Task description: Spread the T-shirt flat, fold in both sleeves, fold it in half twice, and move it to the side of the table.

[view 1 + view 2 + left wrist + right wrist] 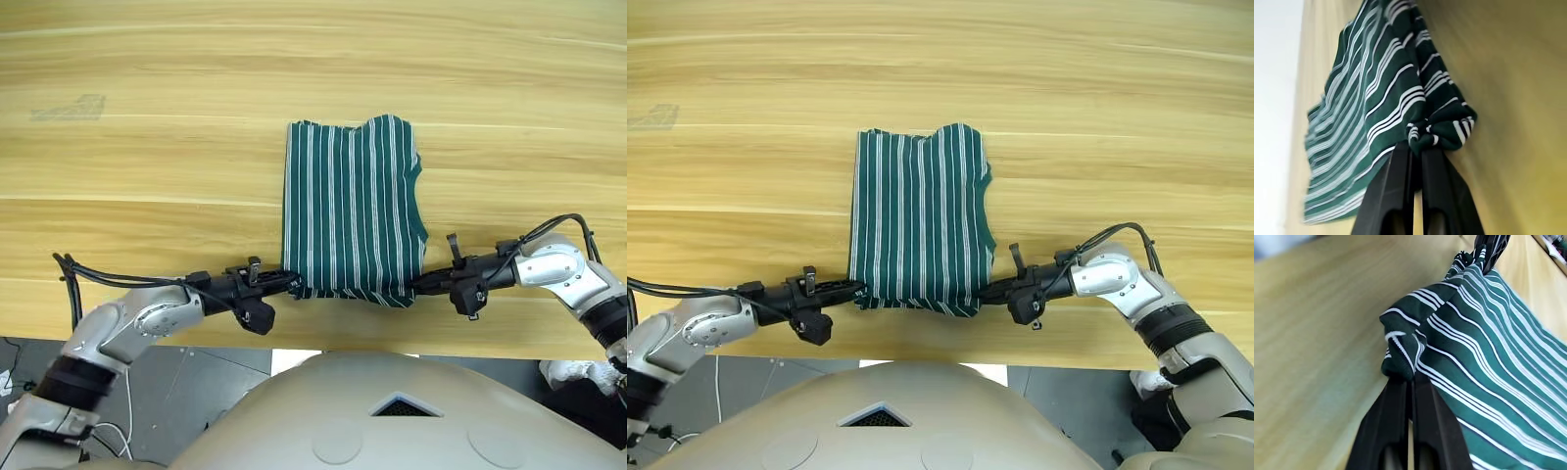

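Soft striped cloth T-shirt [353, 211], smooth wood-grain table [147, 176] (a slight sheen), matt black left hand [1418, 147] and right hand [1410, 378]

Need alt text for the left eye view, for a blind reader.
A green, white-striped T-shirt, folded into a narrow rectangle, lies on a wooden table near its front edge. The left gripper and right gripper each clamp one near corner of it, one from either side.
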You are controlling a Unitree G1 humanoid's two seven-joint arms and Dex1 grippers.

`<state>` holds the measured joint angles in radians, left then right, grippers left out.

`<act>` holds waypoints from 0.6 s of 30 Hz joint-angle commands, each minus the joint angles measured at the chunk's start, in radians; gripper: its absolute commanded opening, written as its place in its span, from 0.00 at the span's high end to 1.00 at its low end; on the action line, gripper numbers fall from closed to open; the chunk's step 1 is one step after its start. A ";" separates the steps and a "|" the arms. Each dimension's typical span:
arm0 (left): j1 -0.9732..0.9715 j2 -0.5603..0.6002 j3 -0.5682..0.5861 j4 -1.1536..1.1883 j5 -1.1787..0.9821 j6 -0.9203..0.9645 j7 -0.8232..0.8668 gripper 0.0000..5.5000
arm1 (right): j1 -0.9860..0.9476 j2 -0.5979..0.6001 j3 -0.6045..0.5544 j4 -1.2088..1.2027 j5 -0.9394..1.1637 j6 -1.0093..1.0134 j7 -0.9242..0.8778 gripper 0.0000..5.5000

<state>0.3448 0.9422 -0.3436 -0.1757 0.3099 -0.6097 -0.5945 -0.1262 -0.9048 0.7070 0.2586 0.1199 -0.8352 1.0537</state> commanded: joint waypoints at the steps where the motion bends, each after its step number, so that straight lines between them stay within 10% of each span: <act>1: 0.101 0.140 0.033 -0.208 -0.400 0.363 -0.239 0.99 | 0.056 -0.095 -0.045 -0.209 0.290 0.441 0.138 0.99; 9: 0.209 0.281 0.337 -0.368 -0.859 0.657 -0.444 0.99 | 0.069 -0.170 -0.236 -0.419 0.664 1.005 0.246 0.99; 18: 0.363 0.218 0.519 -0.452 -1.013 0.819 -0.568 0.99 | 0.151 -0.136 -0.402 -0.531 0.700 1.191 0.276 0.99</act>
<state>0.7200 1.1646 0.1484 -0.6193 -0.6853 0.1743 -1.1543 0.0333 -1.0588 0.3408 -0.2646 0.8407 0.3321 1.3368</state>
